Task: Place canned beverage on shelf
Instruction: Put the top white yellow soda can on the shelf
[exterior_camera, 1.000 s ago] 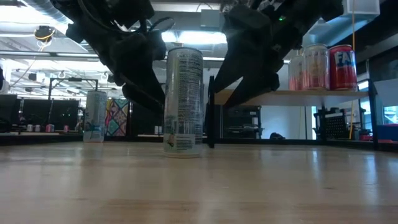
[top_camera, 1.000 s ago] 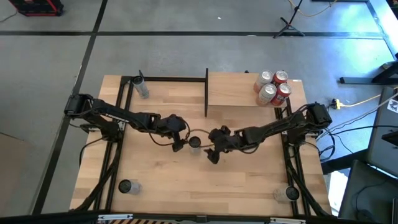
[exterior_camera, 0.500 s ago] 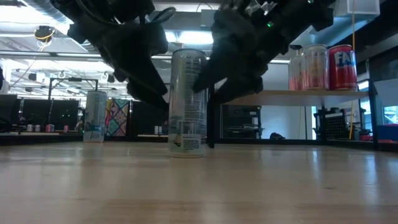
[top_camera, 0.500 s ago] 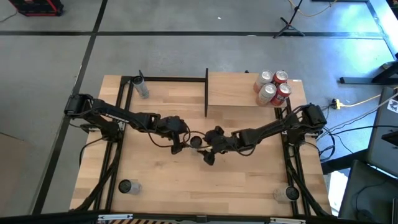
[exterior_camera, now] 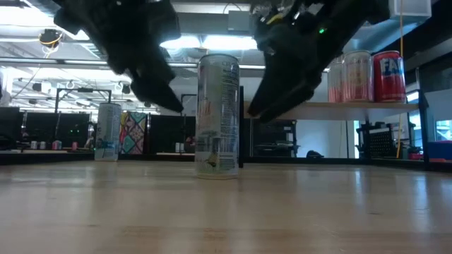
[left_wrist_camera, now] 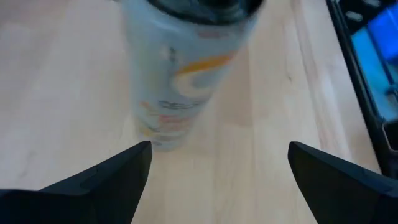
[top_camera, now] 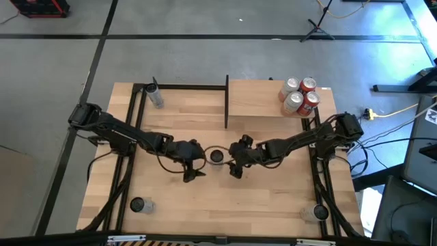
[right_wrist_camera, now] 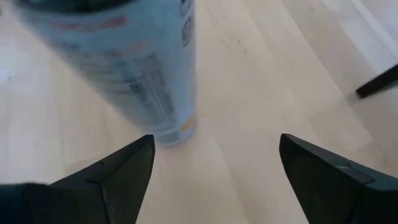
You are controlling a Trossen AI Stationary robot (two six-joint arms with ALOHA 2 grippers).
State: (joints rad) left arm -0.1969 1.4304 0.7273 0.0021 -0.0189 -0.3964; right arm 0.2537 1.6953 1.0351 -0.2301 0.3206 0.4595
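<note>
I find the can (top_camera: pixel 216 156) upright mid-table, between left gripper (top_camera: pixel 191 166) and right gripper (top_camera: pixel 235 161), both open, empty; right seemingly nearer.

Slim can (top_camera: pixel 155 96) far-left table corner; cans near-left (top_camera: pixel 138 204) & near-right (top_camera: pixel 318 213) corners; tripod (top_camera: pixel 318 20) on floor.

My tabletop (top_camera: pixel 205 198) is pale plank-patterned wood, smooth with a faint satin sheen; the shelf (top_camera: pixel 256 102) is plainer light wood edged by thin matt black metal posts. The tall can (exterior_camera: pixel 217 116) between my arms is printed metal, glossy, with a silvery body. My left gripper (left_wrist_camera: pixel 217 177) and right gripper (right_wrist_camera: pixel 214 171) show dark, matt, plastic-looking fingers.
</note>
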